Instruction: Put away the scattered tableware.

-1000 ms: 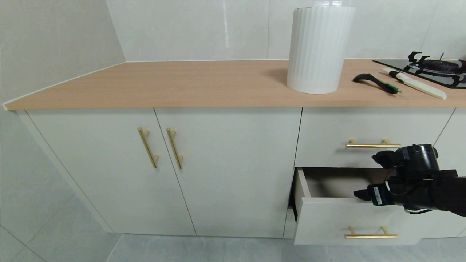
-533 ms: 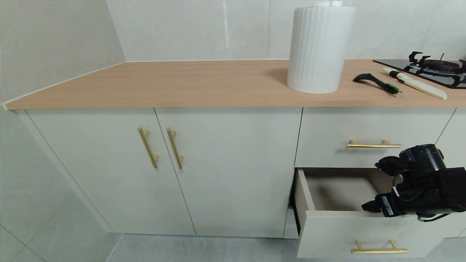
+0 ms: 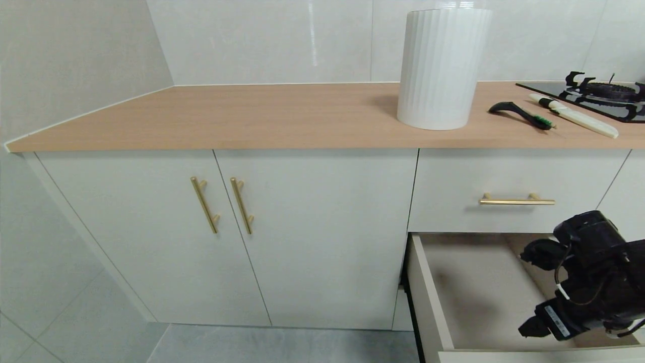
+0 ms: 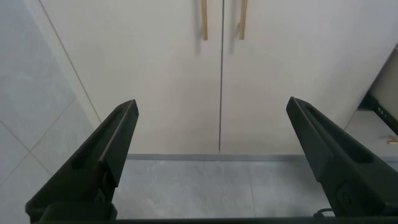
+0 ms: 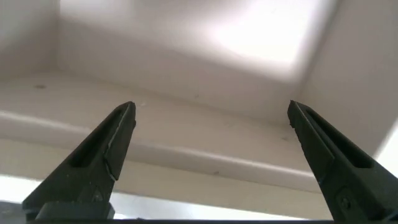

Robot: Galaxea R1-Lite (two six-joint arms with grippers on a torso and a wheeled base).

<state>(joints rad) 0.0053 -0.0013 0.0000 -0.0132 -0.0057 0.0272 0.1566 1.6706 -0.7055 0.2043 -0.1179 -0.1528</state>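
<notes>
1. Left gripper (image 4: 211,109), low before the cupboard doors (image 4: 280,74): jaws wide, empty.
2. Right gripper (image 5: 208,115), over the open drawer (image 3: 428,282): jaws wide, empty.
3. On the countertop (image 3: 252,116), black utensil (image 3: 521,114) beside white utensil (image 3: 574,116): we judge both light, stiff and smooth; grasp mid-handle.

From the right gripper (image 3: 527,290), 2 utensils lie well above and farther back on the wooden counter. The black spoon (image 3: 521,115) lies flat almost straight above the gripper, its curved head toward the robot's left and a green band at the handle's end. Just beside it, on the side toward the robot's right, lies a long cream-white utensil (image 3: 574,115) with a dark green band near its far end, set slantwise. The lower drawer (image 3: 426,282) stands open right under the gripper, its pale inside showing.
</notes>
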